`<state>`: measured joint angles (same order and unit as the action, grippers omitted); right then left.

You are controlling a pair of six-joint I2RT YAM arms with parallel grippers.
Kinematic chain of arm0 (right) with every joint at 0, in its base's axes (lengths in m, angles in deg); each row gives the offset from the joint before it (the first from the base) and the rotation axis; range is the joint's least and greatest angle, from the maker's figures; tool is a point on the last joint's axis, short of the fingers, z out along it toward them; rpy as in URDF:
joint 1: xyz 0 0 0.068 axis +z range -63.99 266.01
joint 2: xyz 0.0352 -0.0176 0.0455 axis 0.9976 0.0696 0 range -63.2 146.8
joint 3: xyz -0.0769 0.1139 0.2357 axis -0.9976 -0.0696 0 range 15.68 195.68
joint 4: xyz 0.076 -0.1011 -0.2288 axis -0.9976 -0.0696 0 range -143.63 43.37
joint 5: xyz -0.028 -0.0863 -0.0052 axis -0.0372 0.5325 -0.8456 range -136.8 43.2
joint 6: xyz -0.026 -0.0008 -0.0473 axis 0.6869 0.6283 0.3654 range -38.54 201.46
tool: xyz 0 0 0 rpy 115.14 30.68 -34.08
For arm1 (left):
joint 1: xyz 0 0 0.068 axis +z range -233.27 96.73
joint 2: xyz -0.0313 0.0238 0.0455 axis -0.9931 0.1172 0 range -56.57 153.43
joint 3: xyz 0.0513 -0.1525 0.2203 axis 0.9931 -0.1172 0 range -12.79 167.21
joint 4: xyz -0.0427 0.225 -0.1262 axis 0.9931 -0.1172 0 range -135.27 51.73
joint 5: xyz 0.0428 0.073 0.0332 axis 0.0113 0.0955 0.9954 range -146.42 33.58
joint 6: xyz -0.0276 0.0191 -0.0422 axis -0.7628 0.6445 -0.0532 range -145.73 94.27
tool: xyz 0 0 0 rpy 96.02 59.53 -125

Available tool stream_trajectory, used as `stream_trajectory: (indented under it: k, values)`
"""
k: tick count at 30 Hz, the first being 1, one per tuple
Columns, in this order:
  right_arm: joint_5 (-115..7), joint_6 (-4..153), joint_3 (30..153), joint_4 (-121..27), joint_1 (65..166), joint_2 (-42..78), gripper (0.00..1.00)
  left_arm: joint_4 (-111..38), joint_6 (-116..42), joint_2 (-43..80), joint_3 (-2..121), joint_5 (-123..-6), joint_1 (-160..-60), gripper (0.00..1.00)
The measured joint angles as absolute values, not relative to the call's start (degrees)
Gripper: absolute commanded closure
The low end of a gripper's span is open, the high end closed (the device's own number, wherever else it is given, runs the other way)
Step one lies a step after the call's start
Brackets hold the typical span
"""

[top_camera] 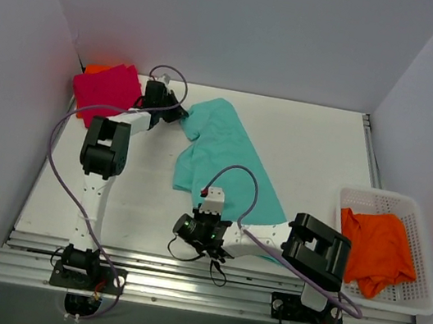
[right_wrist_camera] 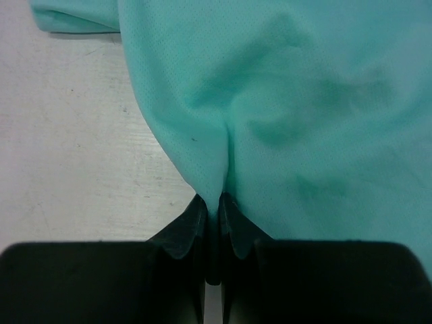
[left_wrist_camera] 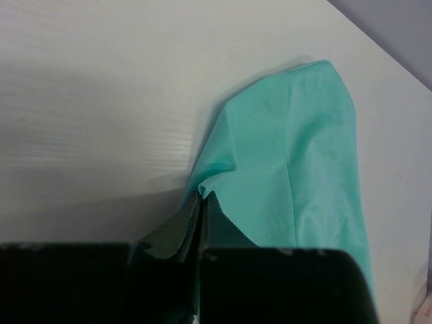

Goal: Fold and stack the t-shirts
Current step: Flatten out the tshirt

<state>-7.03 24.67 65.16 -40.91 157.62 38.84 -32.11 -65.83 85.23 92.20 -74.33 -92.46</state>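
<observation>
Spreading across the middle of the white table (top_camera: 319,146), the teal t-shirt (top_camera: 222,151) lies in a long, rumpled diagonal band, running from the far left, beside the left arm's wrist, to the near edge by the right arm. It is not folded, and both ends are gathered into creases.

At the right edge of the table sits a white basket (top_camera: 421,304) with a crumpled orange t-shirt (top_camera: 377,247) inside it. In the far left corner lies the magenta t-shirt (top_camera: 108,90), loosely squared, well apart from the basket and just beside the teal one's far end. A sliver of orange (top_camera: 96,70) peeks out behind it, possibly another shirt, though too little shows to be sure.

The left gripper (left_wrist_camera: 201,197) is closed narrow on a pinched fold at the teal t-shirt's far corner, with cloth bunching up between its fingers. The right gripper (right_wrist_camera: 212,202) is likewise clamped on the near edge of the same shirt, the fabric puckering into a pleat above its fingertips.
</observation>
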Motion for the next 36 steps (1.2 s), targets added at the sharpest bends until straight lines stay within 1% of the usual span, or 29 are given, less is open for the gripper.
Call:
stream_trajectory:
  k: [4, 9, 16, 20, 27, 32, 36]
  values:
    - [-5.91, 24.95, 66.88, -46.9, 157.62, 37.94, 1.0, -32.72, -65.0, 83.28, 90.0, -73.56, -92.44, 0.98]
    - [-2.9, 28.41, 73.05, -54.77, 157.69, 32.32, 1.0, -37.34, -61.33, 74.32, 84.01, -69.47, -93.11, 0.98]
    - [1.32, 35.36, 83.56, -60.91, 158.41, 13.66, 1.0, -42.93, -55.54, 52.16, 79.46, -64.47, -95.32, 0.98]
    - [3.35, 38.59, 89.11, -65.48, 159.54, 6.36, 1.0, -45.6, -53.13, 39.76, 78.35, -62.87, -95.89, 0.98]
    - [2.48, 45.59, 98.25, -73.11, 160.07, 0.0, 1.0, -55.22, -48.35, 22.13, 79.74, -60.78, -97.9, 0.98]
    - [-0.95, 50.5, 104.87, -75.2, 160.38, -6.47, 1.0, -63.83, -45.18, 11.63, 86.5, -59.16, -99.15, 0.98]
    - [0.34, 53.45, 109.9, -75.16, 160.38, -11.04, 1.0, -66.56, -44.19, 2.67, 90.15, -57.67, -99.21, 0.98]
